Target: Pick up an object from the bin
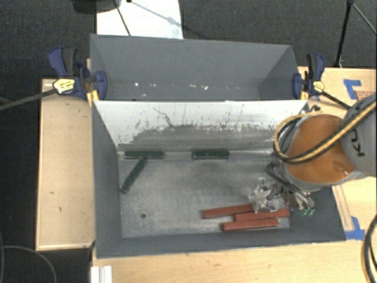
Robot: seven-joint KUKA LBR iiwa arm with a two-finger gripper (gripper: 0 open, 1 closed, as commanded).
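Green sticks [133, 174] lie back left in the bin [177, 196]; three red bars [247, 222] lie front right, side by side. Gripper [268, 200] sits over their right ends; open or closed, cannot tell. Bars look stiff, light, low-lying: pinch across the narrow width.
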